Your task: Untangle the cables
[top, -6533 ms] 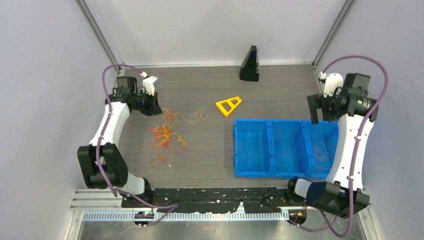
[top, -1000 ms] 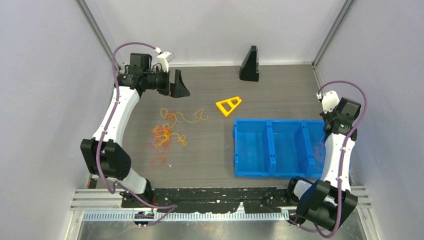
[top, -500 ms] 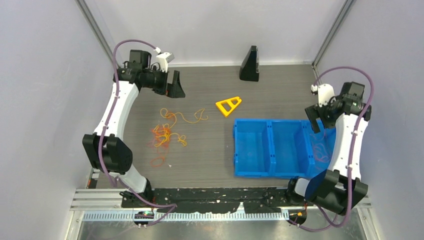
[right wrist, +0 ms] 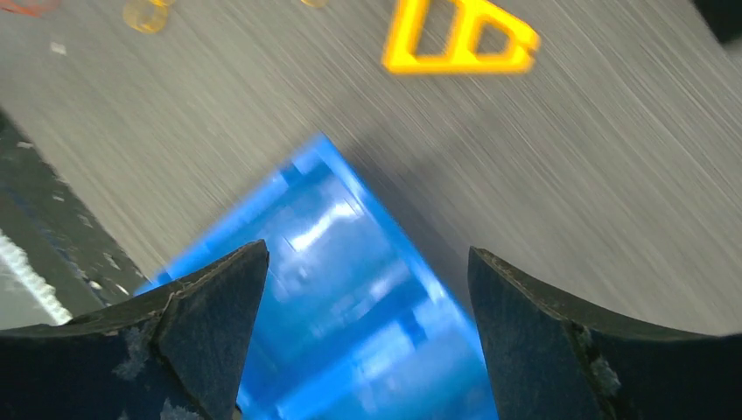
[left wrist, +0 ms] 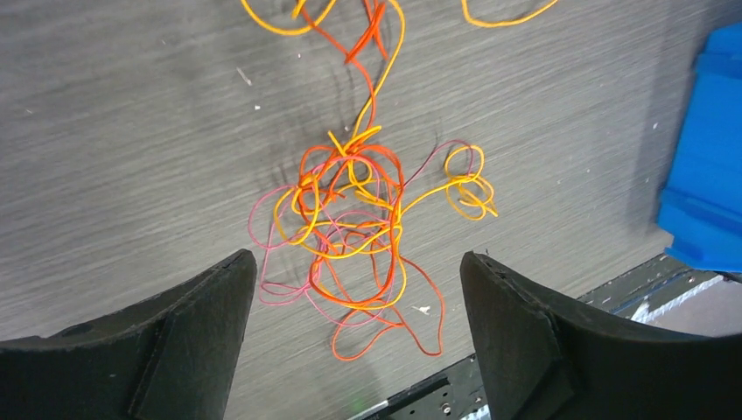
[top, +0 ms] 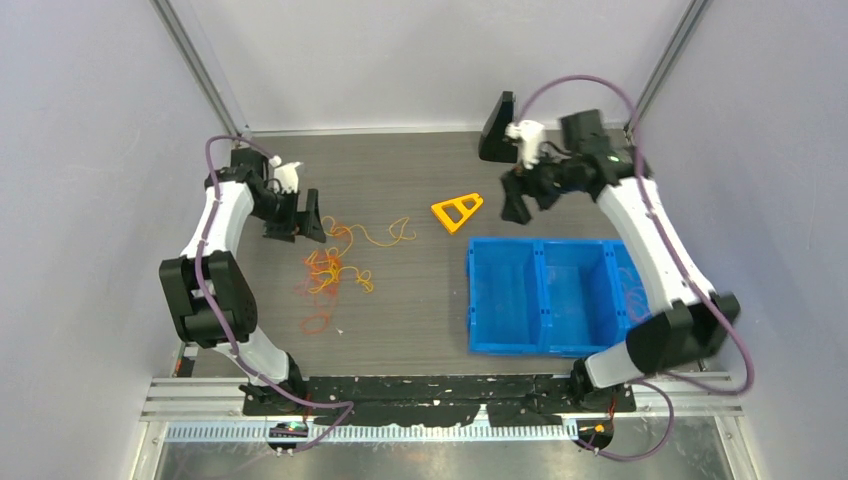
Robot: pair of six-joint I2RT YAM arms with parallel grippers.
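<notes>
While the cables [top: 330, 268] lie tangled well left of the blue bin [top: 469, 300], the left gripper [top: 297, 220] hangs wide and empty just beyond them. The right gripper [top: 520, 203] gapes empty over the bin's far edge.

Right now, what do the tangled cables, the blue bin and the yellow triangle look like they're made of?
The cables: thin soft cord or coated wire, judging by their limp loose loops; which one, I cannot tell. The blue bin: likely moulded plastic, glossy, with highlights on its floor. The yellow triangle: probably rigid plastic, with uniform colour and straight bars.
</notes>
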